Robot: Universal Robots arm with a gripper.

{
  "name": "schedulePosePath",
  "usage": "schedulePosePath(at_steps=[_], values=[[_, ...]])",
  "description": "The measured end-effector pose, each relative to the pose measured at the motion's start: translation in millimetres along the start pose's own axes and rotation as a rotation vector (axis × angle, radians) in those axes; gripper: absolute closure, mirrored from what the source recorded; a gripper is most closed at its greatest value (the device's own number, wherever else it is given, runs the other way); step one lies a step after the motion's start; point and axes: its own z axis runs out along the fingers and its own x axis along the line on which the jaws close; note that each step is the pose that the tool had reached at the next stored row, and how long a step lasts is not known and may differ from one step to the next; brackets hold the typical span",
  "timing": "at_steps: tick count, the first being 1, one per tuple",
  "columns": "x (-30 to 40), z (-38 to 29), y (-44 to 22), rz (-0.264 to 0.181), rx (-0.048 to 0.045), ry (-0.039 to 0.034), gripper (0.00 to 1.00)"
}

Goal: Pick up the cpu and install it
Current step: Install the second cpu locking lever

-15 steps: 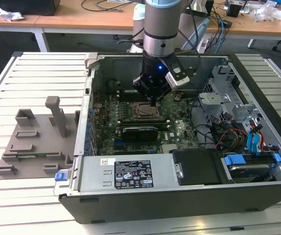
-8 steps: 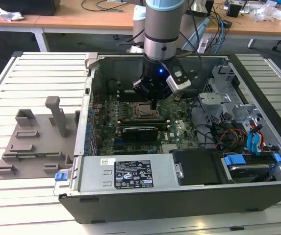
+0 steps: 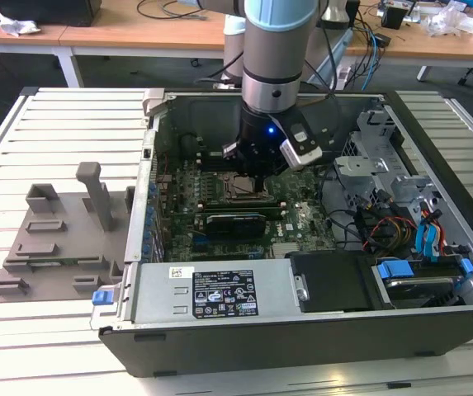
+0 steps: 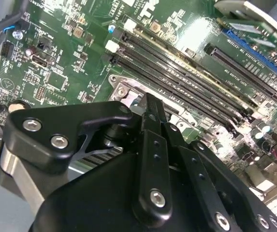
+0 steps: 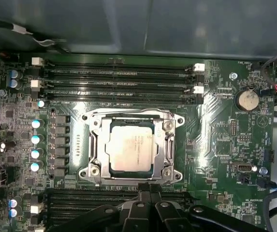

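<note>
CPU position: you had the cpu [image 5: 131,146] lying flat in the socket frame [image 5: 94,147] on the motherboard [image 5: 215,140], its silver top up, between the two banks of memory slots [image 5: 119,79] in the first wrist view.
Seating: it looked level with the frame on all four sides, so you could judge it already set in place; whether it was fully down on the contacts could not be told.
Gripper: your gripper [image 5: 148,195] hung just above the socket's near edge in the first wrist view, and inside the open computer case [image 3: 434,157] in the exterior view; it was closed and holding nothing.
Contact: no touch between gripper and chip was visible.
Handling: you should have treated the chip as light, rigid and thin, with a smooth metal lid that would slip under a loose pinch; the underside and the socket contacts were probably fragile, so no sliding or pressing at a tilt.
Hold: the best grip was likely on two opposite edges of the rim, never on the lid's face.
Orientation: the chip was nearly square, with no clear long axis; its edges ran parallel to the memory slots and the frame.
Surroundings: the grey fixture tray [image 3: 63,239] sat on the slatted table [image 3: 21,140], at the exterior view's left of the case.
</note>
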Motion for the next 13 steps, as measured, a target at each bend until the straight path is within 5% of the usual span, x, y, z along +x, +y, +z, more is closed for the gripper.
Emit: schedulePosePath(at_steps=[4,6,13], values=[[2.8,1.7,-19.7,0.001,-0.0649,-0.0019,0.89],[10.5,2.3,-22.5,0.002,-0.1051,-0.003,0.89],[21.9,7.1,-28.4,0.002,-0.1126,-0.0033,0.89]])
